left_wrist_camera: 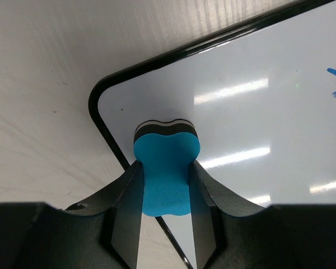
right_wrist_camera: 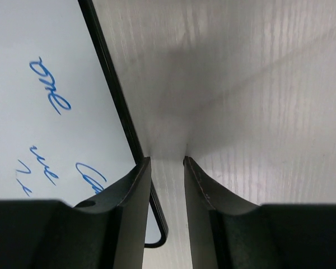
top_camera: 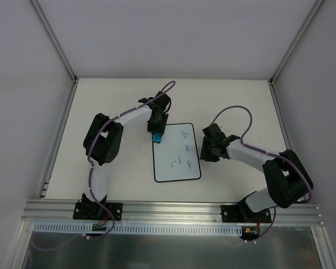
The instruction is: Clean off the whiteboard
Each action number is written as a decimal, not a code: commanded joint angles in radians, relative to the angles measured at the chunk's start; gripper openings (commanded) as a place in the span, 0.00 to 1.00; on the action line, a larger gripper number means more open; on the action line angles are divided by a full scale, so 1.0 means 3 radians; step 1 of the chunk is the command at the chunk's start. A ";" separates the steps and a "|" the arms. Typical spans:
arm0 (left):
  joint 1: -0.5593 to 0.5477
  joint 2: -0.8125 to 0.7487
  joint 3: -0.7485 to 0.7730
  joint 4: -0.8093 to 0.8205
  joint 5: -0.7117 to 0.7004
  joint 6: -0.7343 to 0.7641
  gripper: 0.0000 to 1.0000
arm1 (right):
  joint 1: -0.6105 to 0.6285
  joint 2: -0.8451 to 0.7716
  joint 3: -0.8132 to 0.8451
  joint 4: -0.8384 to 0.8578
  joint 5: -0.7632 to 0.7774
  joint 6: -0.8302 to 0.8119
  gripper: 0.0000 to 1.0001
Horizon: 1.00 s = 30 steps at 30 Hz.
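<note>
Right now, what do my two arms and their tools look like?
The left arm and right arm have white links with bulky black joint housings. A thin purple cable loops along each. The left tool and right tool have dark, matte, tapering fingers.

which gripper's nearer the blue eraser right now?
Left. The left gripper is shut on the eraser, at the whiteboard's far-left corner. The right gripper sits just off the board's right edge, over the table, holding nothing.
</note>
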State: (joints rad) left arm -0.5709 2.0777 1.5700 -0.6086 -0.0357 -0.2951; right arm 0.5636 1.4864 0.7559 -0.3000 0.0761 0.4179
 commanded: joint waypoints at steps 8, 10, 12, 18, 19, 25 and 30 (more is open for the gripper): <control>0.0139 0.0115 -0.0048 -0.0083 -0.0188 0.0068 0.07 | 0.0069 -0.0158 -0.0070 -0.0294 -0.0177 -0.0058 0.34; 0.0169 0.0105 -0.0089 -0.0083 -0.0213 0.0053 0.07 | 0.0095 -0.0235 -0.0070 -0.0294 -0.0197 -0.0069 0.34; 0.0190 0.0105 -0.0099 -0.0088 -0.0213 0.0033 0.07 | 0.0120 -0.0281 -0.0086 -0.0294 -0.0218 -0.0074 0.34; 0.0210 0.0146 -0.0048 -0.0083 -0.0208 0.0007 0.07 | 0.0320 -0.0363 -0.0055 -0.0421 -0.0126 -0.0115 0.36; 0.0210 0.0146 -0.0043 -0.0083 -0.0208 0.0002 0.07 | 0.0340 -0.0363 -0.0065 -0.0421 -0.0136 -0.0115 0.35; 0.0226 0.0146 -0.0058 -0.0088 -0.0203 -0.0014 0.07 | 0.0443 -0.0235 -0.0127 -0.0427 -0.0095 -0.0038 0.34; 0.0256 0.0115 -0.0110 -0.0093 -0.0213 -0.0014 0.07 | 0.0509 -0.0113 -0.0127 -0.0416 -0.0054 -0.0007 0.23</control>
State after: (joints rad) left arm -0.5213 2.0876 1.5753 -0.5995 -0.0456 -0.2966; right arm 0.7002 1.4349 0.7227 -0.3988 0.0391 0.4084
